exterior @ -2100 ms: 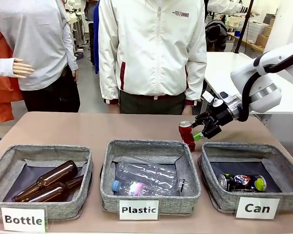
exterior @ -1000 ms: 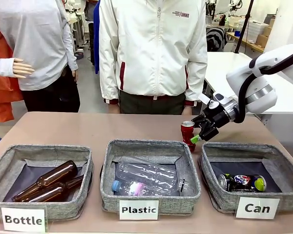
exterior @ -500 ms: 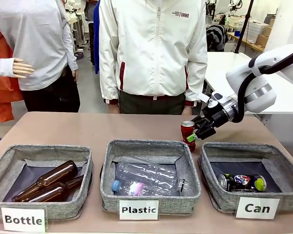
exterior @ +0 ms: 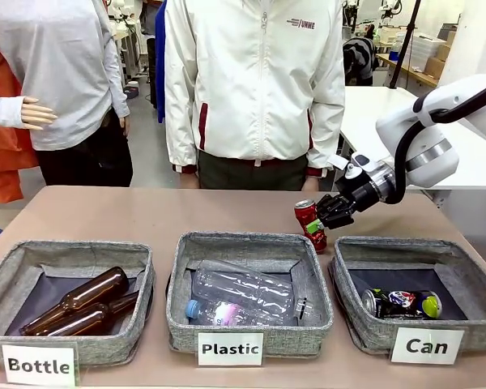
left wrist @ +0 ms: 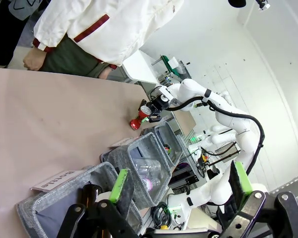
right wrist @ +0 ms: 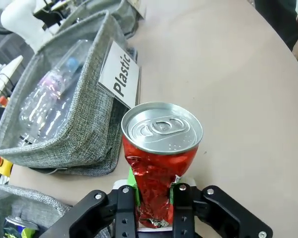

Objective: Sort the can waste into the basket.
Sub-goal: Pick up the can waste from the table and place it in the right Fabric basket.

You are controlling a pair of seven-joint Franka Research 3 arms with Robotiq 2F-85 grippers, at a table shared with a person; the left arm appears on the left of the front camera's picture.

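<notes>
Right gripper (exterior: 322,220) clamped on the red can (exterior: 309,220), pads squeezing the dented lower body; right wrist view shows the can (right wrist: 160,163) pinched between both fingers, silver top with pull tab facing the camera. Can tilted, top leaning toward picture left, behind the gap between the "Plastic" basket (exterior: 249,339) and the "Can" basket (exterior: 413,339); cannot tell if its base touches the table. Left gripper (left wrist: 181,191) wide open, green pads well apart, nothing between them.

Second can, dark with blue, white and red print (exterior: 401,303), lies on its side inside the "Can" basket, near the front wall. "Plastic" basket holds clear plastic bottles (exterior: 243,293); "Bottle" basket (exterior: 69,344) holds two brown glass bottles (exterior: 77,306).

Surface: brown tabletop (exterior: 146,215), three grey fabric baskets in a row along the near edge, white labels on the fronts. A person in a white jacket (exterior: 255,81) stands at the far side, middle. Behind: a white table (exterior: 368,113) at right, lab clutter farther back.
</notes>
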